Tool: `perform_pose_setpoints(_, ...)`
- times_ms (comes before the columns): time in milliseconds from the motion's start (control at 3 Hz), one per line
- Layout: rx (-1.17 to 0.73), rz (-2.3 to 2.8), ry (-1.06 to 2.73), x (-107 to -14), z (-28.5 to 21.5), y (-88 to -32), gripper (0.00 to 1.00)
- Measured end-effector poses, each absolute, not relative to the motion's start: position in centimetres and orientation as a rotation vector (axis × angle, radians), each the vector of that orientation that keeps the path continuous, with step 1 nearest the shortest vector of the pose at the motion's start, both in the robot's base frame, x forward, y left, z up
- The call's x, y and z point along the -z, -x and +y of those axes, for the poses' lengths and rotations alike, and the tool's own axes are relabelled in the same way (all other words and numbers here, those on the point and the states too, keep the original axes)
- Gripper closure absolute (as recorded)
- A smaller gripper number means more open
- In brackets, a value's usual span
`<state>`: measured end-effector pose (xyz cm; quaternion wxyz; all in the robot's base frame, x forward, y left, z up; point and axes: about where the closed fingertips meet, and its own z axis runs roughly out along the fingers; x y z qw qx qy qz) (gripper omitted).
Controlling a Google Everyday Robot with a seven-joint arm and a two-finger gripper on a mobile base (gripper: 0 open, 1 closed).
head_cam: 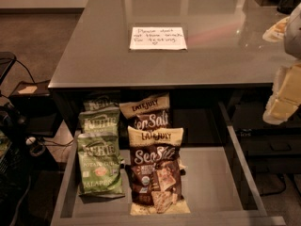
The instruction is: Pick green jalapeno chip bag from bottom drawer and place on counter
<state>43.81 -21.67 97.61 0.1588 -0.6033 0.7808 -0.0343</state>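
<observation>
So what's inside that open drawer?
Three overlapping green Kettle bags, the green jalapeno chip bag foremost, and two Late July bags. The counter hides the back of the bottom drawer. The gripper hangs at right.

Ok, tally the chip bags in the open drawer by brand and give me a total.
Green Kettle bags: 3
Late July bags: 2
Total: 5 bags in the bottom drawer
The gripper hangs at the right edge, above the drawer's right side.

gripper (281, 105) far right, chip bag (99, 166) — bottom drawer (207, 175)
</observation>
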Motion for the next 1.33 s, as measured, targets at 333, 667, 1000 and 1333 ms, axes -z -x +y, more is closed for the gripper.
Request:
perform_pose_setpoints(333,0.098,2.232,1.725,-97.6,-21.7,-43.8,0.00)
perform_pose_setpoints(667,0.062,2.208,1.725,-97.3,-20.5,-43.6,0.00)
perform_pose_setpoints(1000,-0.032,2.143,1.738,-96.8,-16.8,-42.9,0.00)
perform_pose_setpoints(1333,-0.117,2.087,1.736,-96.5,-12.7,-42.3,0.00)
